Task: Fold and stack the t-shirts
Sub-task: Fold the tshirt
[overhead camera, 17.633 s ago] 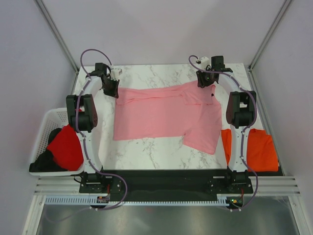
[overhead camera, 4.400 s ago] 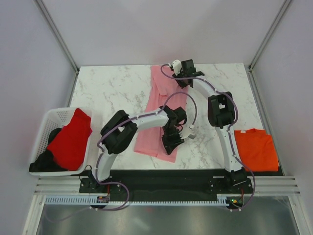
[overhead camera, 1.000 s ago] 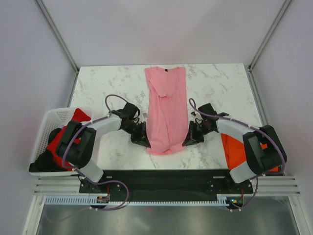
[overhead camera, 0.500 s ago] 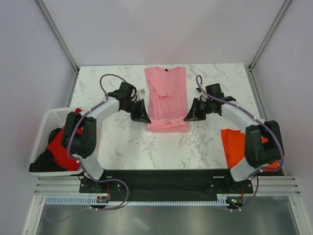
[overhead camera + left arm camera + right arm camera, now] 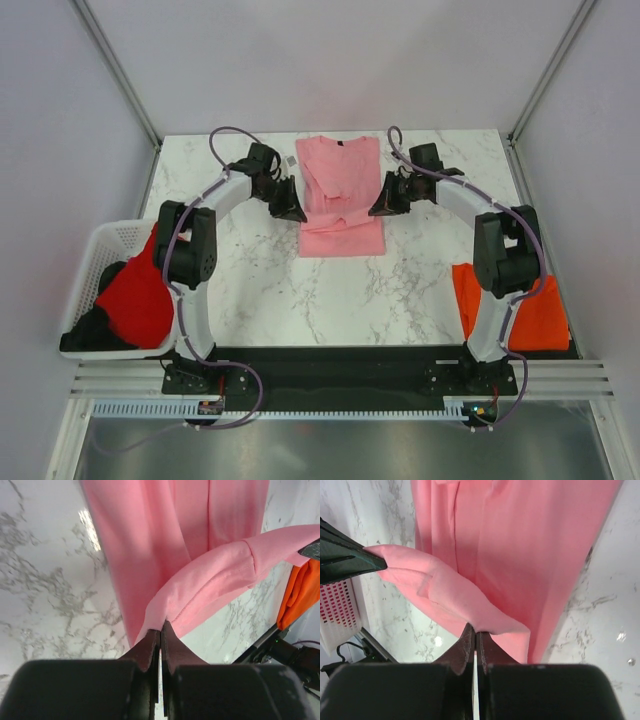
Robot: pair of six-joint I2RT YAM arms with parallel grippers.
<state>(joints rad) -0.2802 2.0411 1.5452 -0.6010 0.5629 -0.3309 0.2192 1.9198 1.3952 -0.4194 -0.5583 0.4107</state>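
Top external shows us pinching the pink shirt (image 5: 340,185) by its folded-up near edge, left fingers (image 5: 290,208) and right fingers (image 5: 385,205) clamped either side; its length runs straight ahead.

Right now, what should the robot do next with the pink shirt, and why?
Probably carry the lifted edge toward the collar and lay it flat. Both pairs of jaws are shut on raised corners of the pink shirt, and the fold is only partway up.

White lattice basket (image 5: 108,240) beside marble table (image 5: 420,290)
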